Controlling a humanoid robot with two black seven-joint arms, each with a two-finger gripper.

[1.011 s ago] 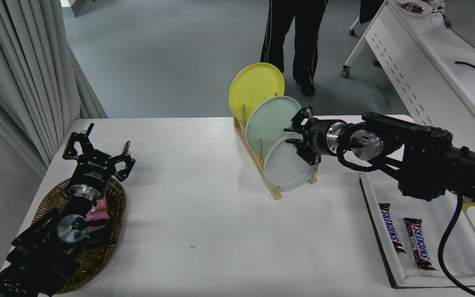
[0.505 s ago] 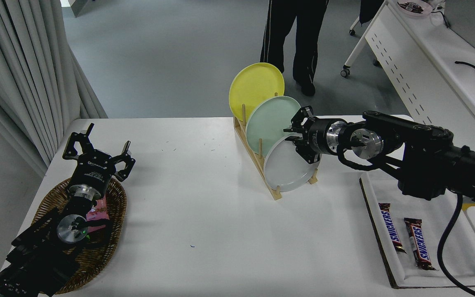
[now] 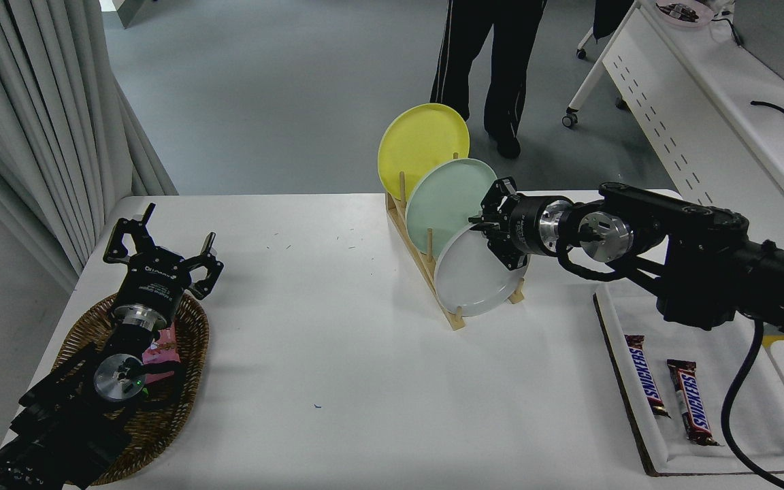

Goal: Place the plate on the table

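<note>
The right gripper (image 3: 497, 228) grips the plate's (image 3: 474, 279) upper rim — fingers clenched on it — in the wooden rack (image 3: 426, 272); the left gripper (image 3: 160, 252) rests splayed.

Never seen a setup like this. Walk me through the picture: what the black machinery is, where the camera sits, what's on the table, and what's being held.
One camera sits high on a humanoid robot, looking down over a white table. The black machinery is its two arms, each ending in a grasping tool. The left tool is parked, open, above a wicker basket at lower left. The right tool reaches in from the right to the upper rim of a light grey plate, with fingers on either side of it; whether it grips yet is unclear. That plate stands in a wooden rack, in front of a mint green plate and a yellow plate. A white tray holds two chocolate bars. A person's legs show beyond the table.
</note>
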